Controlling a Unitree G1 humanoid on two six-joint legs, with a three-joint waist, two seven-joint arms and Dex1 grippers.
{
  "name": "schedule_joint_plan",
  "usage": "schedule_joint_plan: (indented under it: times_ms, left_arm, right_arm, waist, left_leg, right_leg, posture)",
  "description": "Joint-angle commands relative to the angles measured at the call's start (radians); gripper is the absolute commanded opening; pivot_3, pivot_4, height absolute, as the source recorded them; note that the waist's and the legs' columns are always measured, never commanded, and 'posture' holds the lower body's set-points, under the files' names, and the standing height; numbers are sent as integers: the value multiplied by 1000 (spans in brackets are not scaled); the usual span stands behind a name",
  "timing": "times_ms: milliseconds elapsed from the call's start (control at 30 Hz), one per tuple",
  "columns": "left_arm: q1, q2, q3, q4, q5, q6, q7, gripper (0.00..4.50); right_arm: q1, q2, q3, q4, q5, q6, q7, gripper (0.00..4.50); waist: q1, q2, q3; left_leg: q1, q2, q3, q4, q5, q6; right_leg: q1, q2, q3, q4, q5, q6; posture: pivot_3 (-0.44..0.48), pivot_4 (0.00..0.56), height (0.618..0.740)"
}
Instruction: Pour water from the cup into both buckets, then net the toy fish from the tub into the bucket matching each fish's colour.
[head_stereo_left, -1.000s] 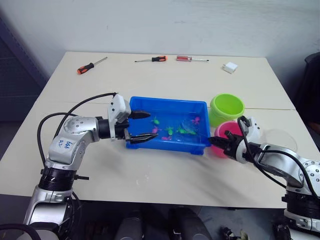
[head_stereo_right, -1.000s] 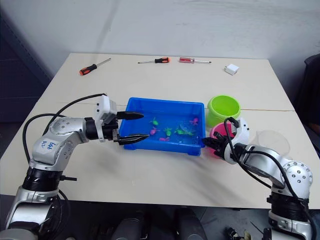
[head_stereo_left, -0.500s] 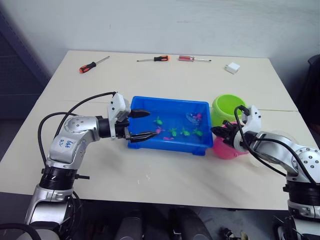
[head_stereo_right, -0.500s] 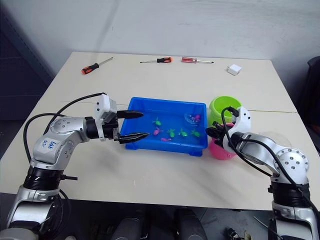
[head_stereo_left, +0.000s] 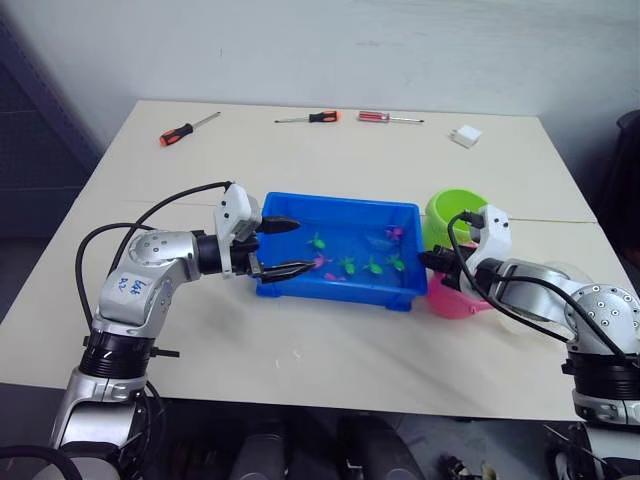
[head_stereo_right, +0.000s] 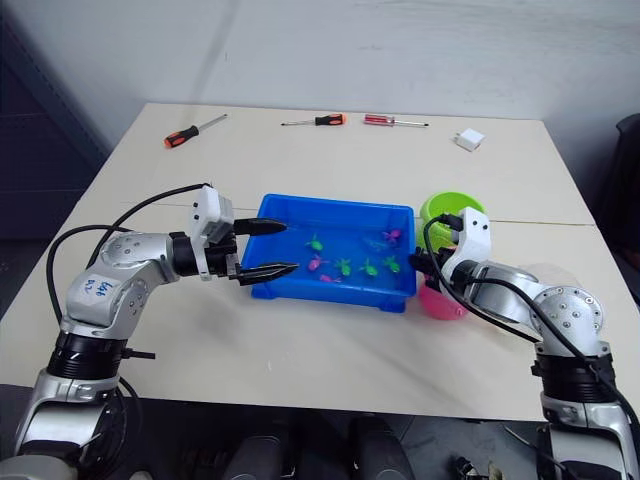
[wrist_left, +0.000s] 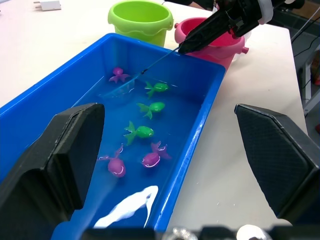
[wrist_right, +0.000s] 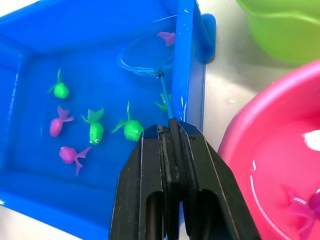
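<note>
Now, head views: right gripper (head_stereo_left: 437, 262) had swung in from the pink bucket's (head_stereo_left: 462, 300) near side a second ago to the blue tub's (head_stereo_left: 340, 290) 3 o'clock rim, fingers pinched together on the net's (wrist_right: 145, 62) thin handle. Left gripper (head_stereo_left: 280, 247) stayed put at the tub's 9 o'clock end, fingers apart, both above the tub, clear of its rim. Green bucket (head_stereo_left: 455, 215) stood at 12 o'clock of the pink one. Clear cup (head_stereo_left: 570, 275) sat behind the right arm, well apart from the tub.

Left wrist view: net hoop sat in the water at the far end, just beside a pink fish (wrist_left: 119, 75); three of the green fish (wrist_left: 142, 132) and two more pink ones lay mid-tub. Cannot tell if the hoop had the fish inside.

Right wrist view: fingers clamped shut on the handle, hoop at 12 o'clock of them, pink fish at its rim. One pink fish already lay in the pink bucket's water.

Judgement: pouring looked done, one fish sorted, net had gone back for the next pink one; seven fish remained.
</note>
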Motion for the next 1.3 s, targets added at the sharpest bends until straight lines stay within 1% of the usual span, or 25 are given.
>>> schedule_joint_plan:
  times_ms: [33,200,233,333,433,467,600,733,833,900,967,1033,1300]
  left_arm:
    - [-14,-6,9,-22,-6,-17,-1,4487]
    - [-28,-12,2,-7,0,-23,-9,4487]
    - [-31,-13,1,-4,1,-24,-11,4487]
    - [-45,-16,-4,12,4,-29,-18,4487]
    - [-56,-20,-10,26,7,-36,-26,4487]
    - [-59,-21,-12,31,8,-39,-29,4487]
    - [-70,-23,-21,51,12,-50,-41,4487]
    - [-89,-36,-28,75,17,-62,-49,4487]
    - [-94,-40,-31,89,21,-72,-58,4487]
    - [-97,-43,-34,97,23,-76,-63,4487]
    - [-106,-47,-39,113,26,-85,-73,4487]
    - [-124,-55,-48,136,31,-95,-86,4487]
    - [-216,-111,-84,245,41,-134,-158,4487]
  right_arm:
    - [-7,-62,-1,-109,-103,20,99,0]
    - [22,-22,-57,-129,-64,36,70,0]
    - [24,-33,-54,-141,-81,45,93,0]
    - [52,-98,-9,-213,-185,63,216,0]
    - [92,-158,40,-288,-337,19,327,0]
    - [103,-164,44,-303,-370,8,351,0]
    - [123,-115,6,-304,-380,26,369,0]
    - [151,-230,110,-392,-598,-62,532,0]
    - [194,-271,137,-430,-741,-174,604,0]
    - [234,-260,109,-450,-786,-211,618,0]
    - [276,-219,60,-477,-800,-243,620,0]
    - [328,-218,30,-512,-853,-279,631,0]
    - [509,-90,-198,-677,-793,-276,640,0]
  waist:
    - [0,0,0]
    - [-2,0,0]
    - [-2,0,0]
    - [-1,2,1]
    - [-1,2,1]
    - [-1,2,1]
    - [-2,2,1]
    - [0,3,1]
    - [1,3,1]
    - [2,3,1]
    - [3,3,1]
    - [7,3,1]
    - [24,3,1]
  left_leg:
    - [0,0,0,0,0,0]
    - [0,0,0,0,0,0]
    - [0,0,0,0,0,0]
    - [0,0,0,0,0,0]
    - [0,0,0,-1,0,0]
    - [0,0,0,-1,0,0]
    - [0,0,0,-1,0,0]
    - [0,0,0,-1,0,0]
    - [0,0,-1,-1,0,0]
    - [0,0,-1,-1,0,0]
    - [0,0,-1,-1,0,0]
    - [0,0,-1,-1,0,0]
    - [0,-1,0,0,0,-1]
  right_leg:
    - [0,0,0,0,0,0]
    - [0,0,0,-1,0,0]
    - [0,0,0,-1,0,0]
    - [0,0,0,-1,0,0]
    - [0,0,-1,-1,0,0]
    - [0,0,0,-1,0,0]
    - [0,0,0,-1,0,0]
    - [0,0,0,-1,0,0]
    - [0,0,-1,-2,0,0]
    - [0,0,0,-2,0,0]
    - [0,0,-1,-2,0,0]
    - [0,0,-1,-1,0,0]
    - [0,0,0,-1,0,0]
  posture:
    - [0,150,740]
    - [0,150,740]
    - [0,150,740]
    - [0,150,740]
    - [0,150,740]
    - [0,150,740]
    - [0,150,740]
    - [0,150,740]
    - [0,150,740]
    - [0,150,740]
    - [0,150,740]
    - [0,150,740]
    - [0,150,740]
